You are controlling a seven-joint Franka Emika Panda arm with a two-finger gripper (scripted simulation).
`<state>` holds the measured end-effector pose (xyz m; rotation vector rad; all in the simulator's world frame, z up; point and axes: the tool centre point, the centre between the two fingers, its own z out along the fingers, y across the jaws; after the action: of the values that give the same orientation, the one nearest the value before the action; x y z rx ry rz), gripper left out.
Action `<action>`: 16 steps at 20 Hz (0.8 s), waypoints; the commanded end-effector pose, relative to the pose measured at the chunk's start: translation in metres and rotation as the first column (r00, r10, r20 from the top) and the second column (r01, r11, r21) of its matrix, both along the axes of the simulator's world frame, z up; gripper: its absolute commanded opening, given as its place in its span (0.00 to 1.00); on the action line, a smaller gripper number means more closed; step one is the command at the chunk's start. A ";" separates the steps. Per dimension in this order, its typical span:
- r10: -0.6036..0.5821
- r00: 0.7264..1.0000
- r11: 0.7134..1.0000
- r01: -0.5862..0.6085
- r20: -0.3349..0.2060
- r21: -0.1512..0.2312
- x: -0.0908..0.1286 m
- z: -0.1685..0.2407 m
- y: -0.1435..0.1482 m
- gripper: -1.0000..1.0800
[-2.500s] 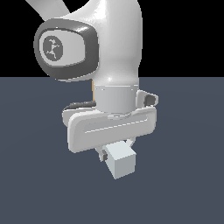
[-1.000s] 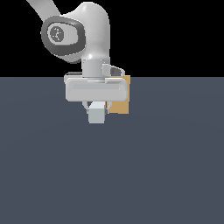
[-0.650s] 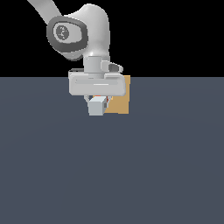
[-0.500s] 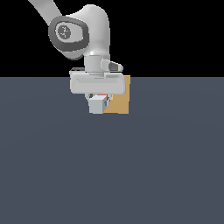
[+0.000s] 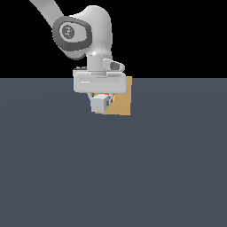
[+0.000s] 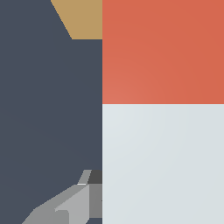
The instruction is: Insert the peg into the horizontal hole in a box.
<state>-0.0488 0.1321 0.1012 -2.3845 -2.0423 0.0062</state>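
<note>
Exterior view: gripper (image 5: 101, 98) holds the peg (image 5: 99, 104) in front of the box (image 5: 122, 103).
Peg is clamped betw. the fingers, its grey-white end face turned to the camera and a bit of the red-orange part seen just behind, under the hand. Box stands upright on the dark floor (image 5: 113, 168), near the floor's far edge, mostly covered by hand and peg; the hole is hidden, so I cannot tell if the tip is in. Wrist view: peg (image 6: 162, 131) fills most of the pic., red-orange part toward the tan box (image 6: 83, 19), one grey finger (image 6: 76, 203) touching the grey-white part.
</note>
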 end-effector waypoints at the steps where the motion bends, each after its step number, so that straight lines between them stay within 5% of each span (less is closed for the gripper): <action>1: 0.000 1.000 1.000 0.000 0.004 0.001 0.002 0.002 -0.001 0.00; 16: 0.005 1.000 1.000 -0.005 0.003 0.002 0.002 0.001 0.000 0.00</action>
<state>-0.0478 0.1306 0.1008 -2.3792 -2.0471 0.0060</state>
